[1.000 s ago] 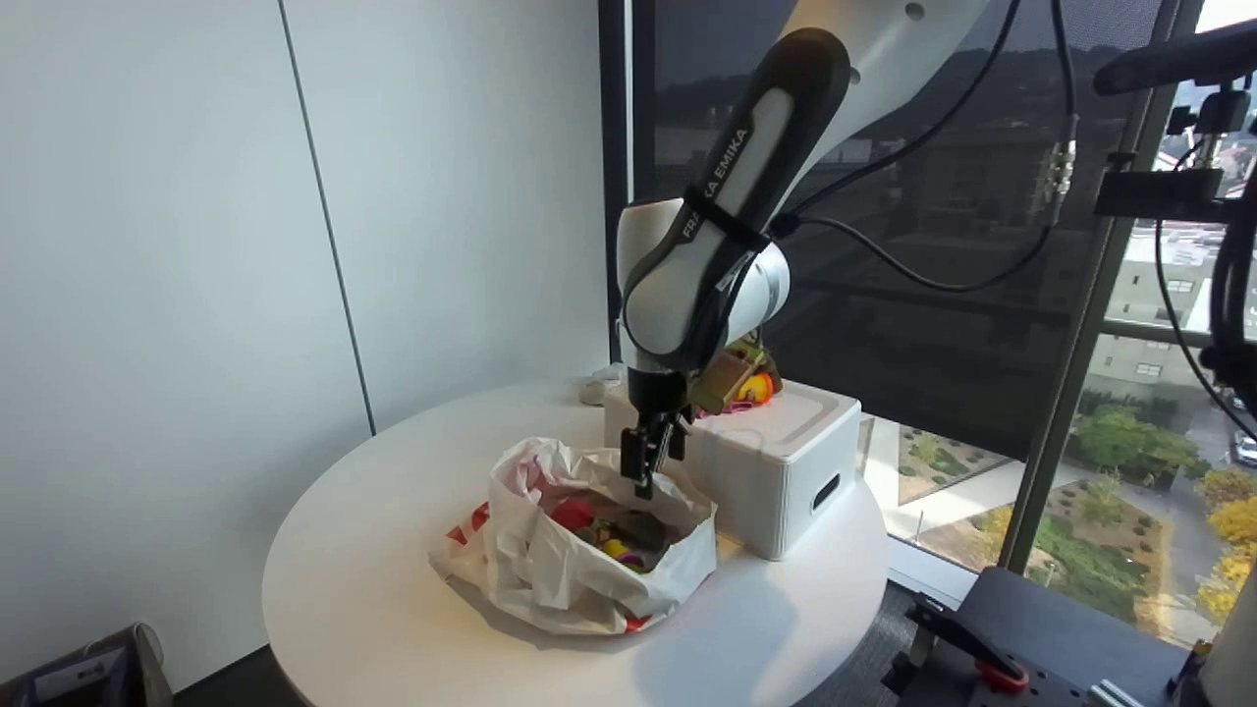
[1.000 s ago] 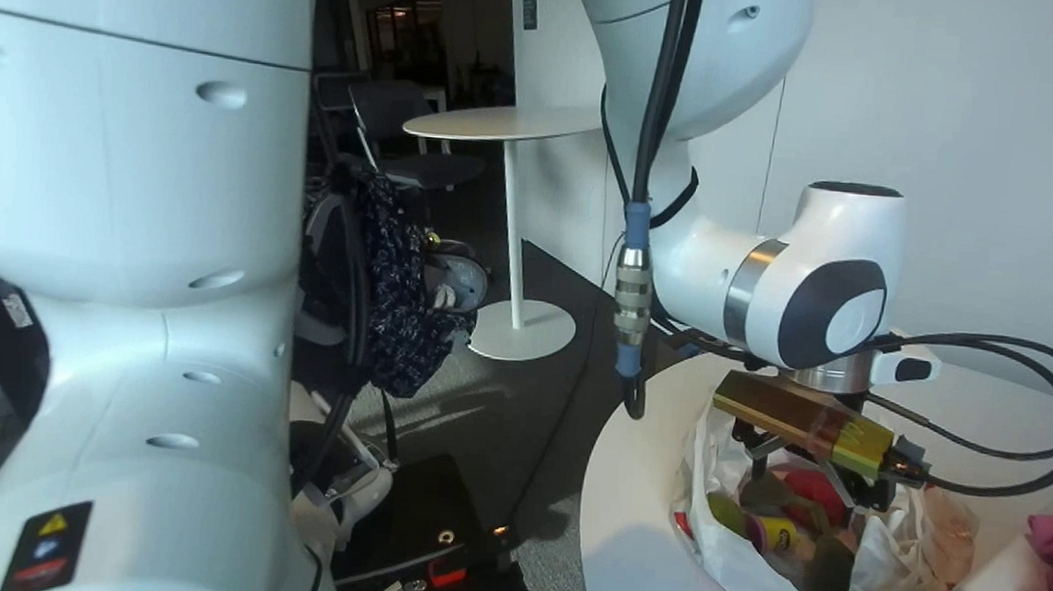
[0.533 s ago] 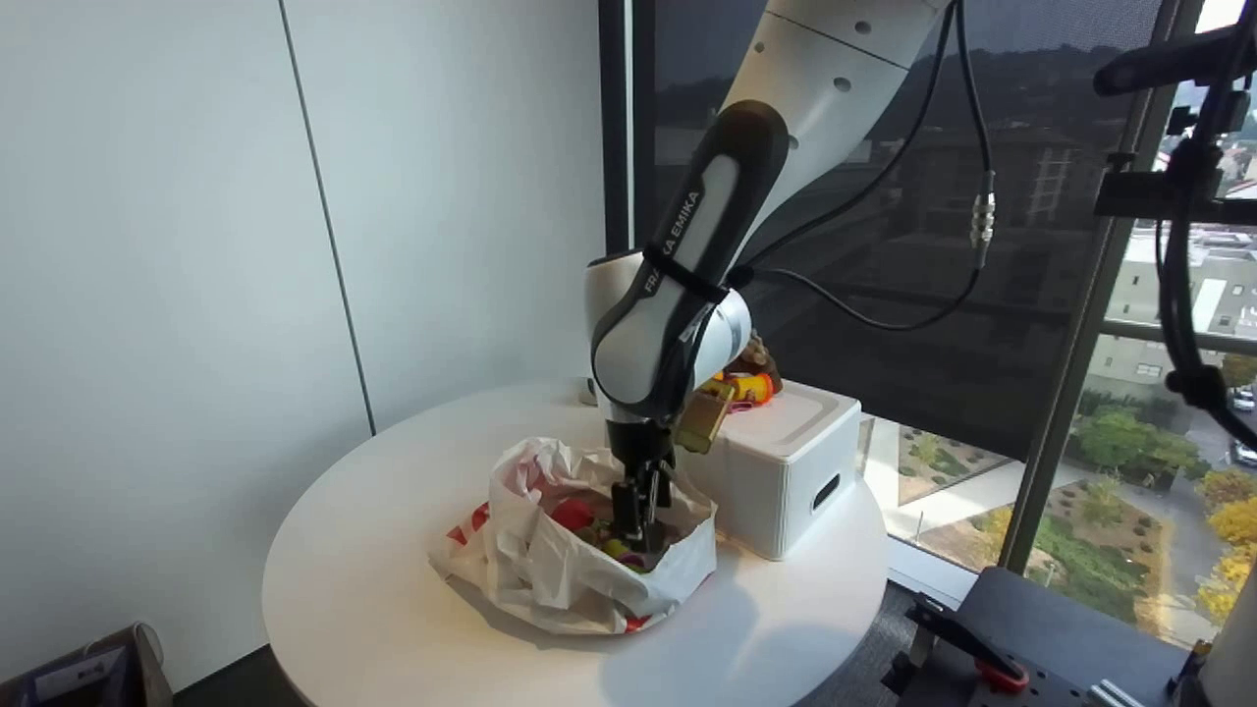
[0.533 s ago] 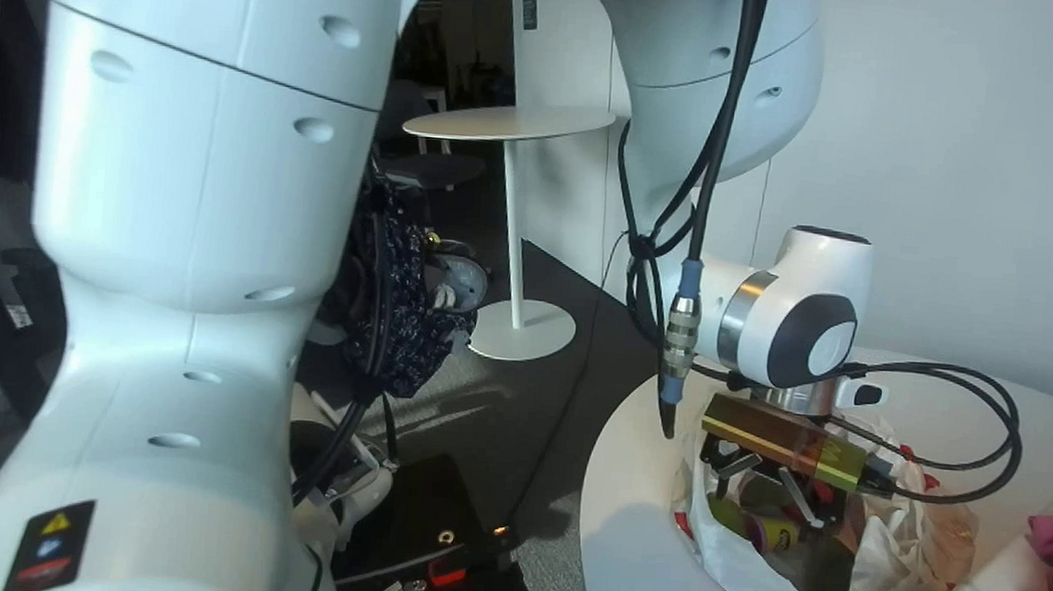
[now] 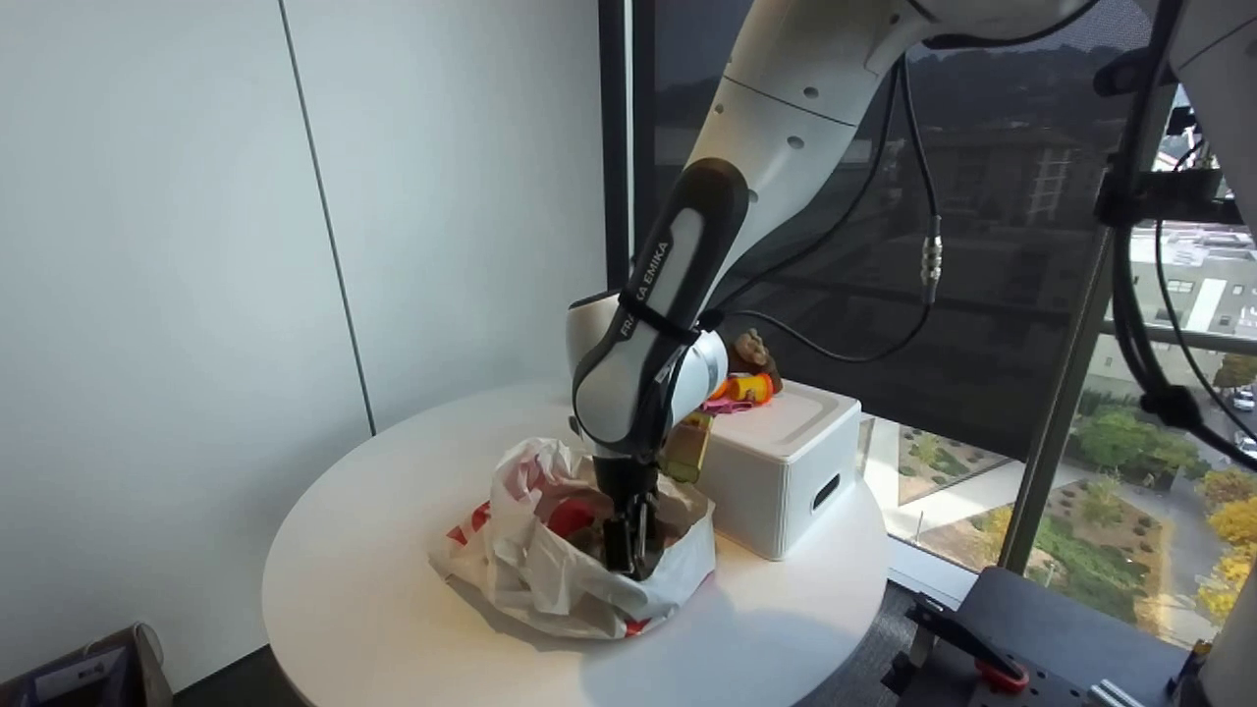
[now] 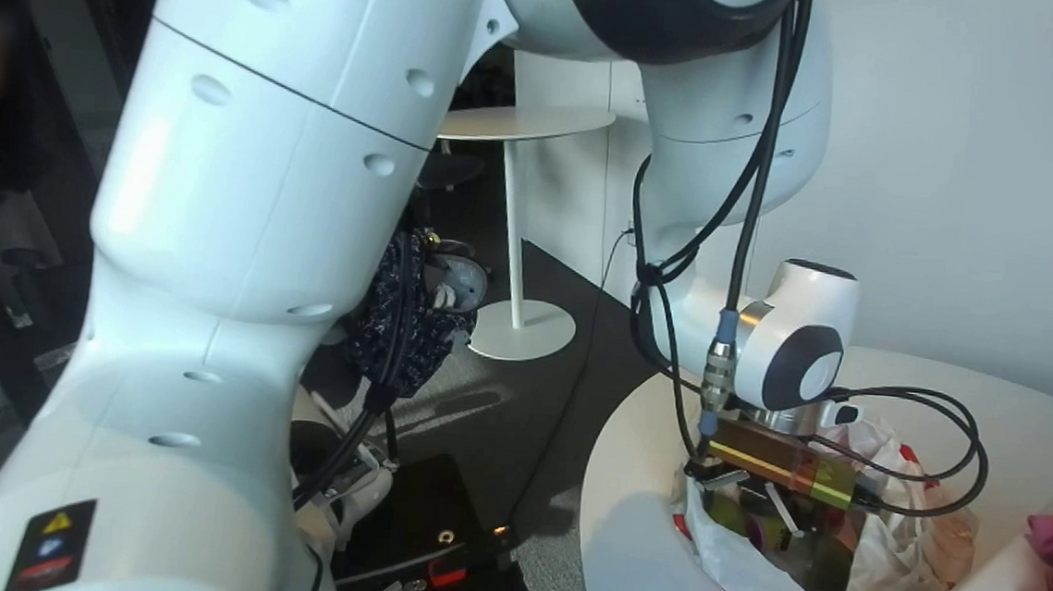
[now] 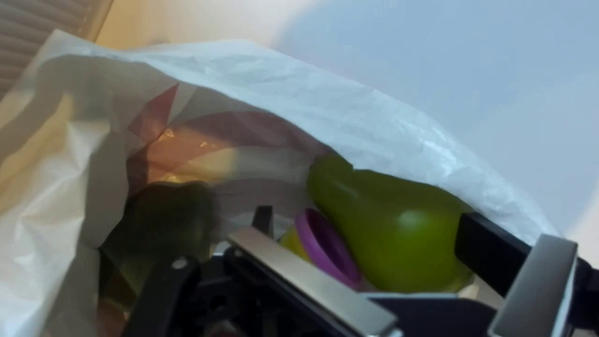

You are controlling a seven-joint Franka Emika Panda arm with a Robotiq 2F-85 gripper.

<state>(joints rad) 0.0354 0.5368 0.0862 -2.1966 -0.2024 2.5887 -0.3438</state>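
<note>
Since the gripper [image 7: 368,229] hangs spread inside the bag [image 5: 530,574], reaching in seems done. The pear [image 7: 402,224] between its fingers [image 7: 489,252] is not yet gripped.

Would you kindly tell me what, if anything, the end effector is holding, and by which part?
Nothing appears held: the end effector is open, the green pear showing between its parted jaws.
</note>
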